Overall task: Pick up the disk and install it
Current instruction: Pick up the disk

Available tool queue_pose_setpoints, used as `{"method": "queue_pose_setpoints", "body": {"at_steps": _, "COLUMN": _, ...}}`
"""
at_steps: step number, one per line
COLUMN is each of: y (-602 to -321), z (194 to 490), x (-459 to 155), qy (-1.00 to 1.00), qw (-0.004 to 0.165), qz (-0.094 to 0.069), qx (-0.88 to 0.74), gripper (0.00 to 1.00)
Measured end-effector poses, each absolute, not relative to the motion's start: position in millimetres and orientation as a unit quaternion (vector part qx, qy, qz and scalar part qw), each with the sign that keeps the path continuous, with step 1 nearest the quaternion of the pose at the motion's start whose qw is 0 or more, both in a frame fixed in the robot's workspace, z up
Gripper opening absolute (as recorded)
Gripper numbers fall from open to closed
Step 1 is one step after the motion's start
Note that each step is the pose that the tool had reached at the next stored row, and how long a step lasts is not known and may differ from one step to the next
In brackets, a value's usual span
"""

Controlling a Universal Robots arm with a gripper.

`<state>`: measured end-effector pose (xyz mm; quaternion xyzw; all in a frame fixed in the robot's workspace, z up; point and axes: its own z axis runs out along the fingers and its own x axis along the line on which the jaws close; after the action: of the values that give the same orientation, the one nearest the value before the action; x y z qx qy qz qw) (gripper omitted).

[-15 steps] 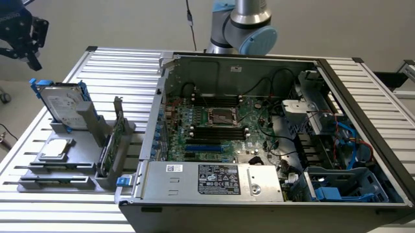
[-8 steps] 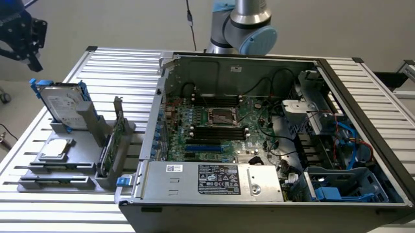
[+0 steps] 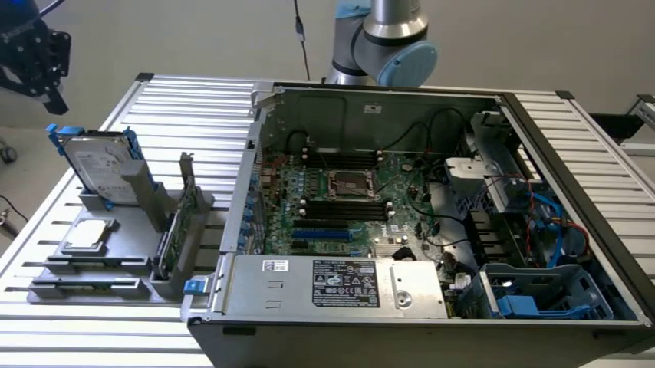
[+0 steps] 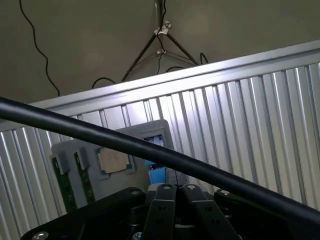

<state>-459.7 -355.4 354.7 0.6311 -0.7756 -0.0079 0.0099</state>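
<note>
The disk point(image 3: 100, 164) stands upright on its edge in a grey holder point(image 3: 113, 257) on the slatted table, at the exterior view's left; it is silver-grey with a white label and blue rails. My black gripper point(image 3: 51, 92) hangs high above and behind it, well apart from it. In the wrist view my gripper point(image 4: 175, 192) is shut, its two fingers pressed together with nothing between them. Beyond the fingertips a blue rail of the disk point(image 4: 157, 174) shows against the grey holder point(image 4: 142, 132).
An open computer case point(image 3: 409, 100) with its motherboard point(image 3: 343, 195) covers the table's middle and right; a blue bay point(image 3: 532, 295) sits at its near right corner. The holder also carries a square silver chip point(image 3: 87, 234) and a green card point(image 3: 176, 230). A black cable point(image 4: 100, 136) crosses the wrist view.
</note>
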Motion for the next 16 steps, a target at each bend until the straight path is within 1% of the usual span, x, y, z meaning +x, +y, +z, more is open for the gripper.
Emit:
{"method": "queue_pose_setpoints", "body": {"at_steps": 9, "y": -355.5, "z": 354.0, "x": -459.5, "qy": -0.718, "qw": 0.007, "qz": -0.004, "qx": 0.696, "gripper": 0.11}}
{"method": "queue_pose_setpoints", "body": {"at_steps": 16, "y": -357.6, "z": 354.0, "x": -453.8, "qy": -0.701, "qw": 0.007, "qz": -0.003, "qx": 0.713, "gripper": 0.11}}
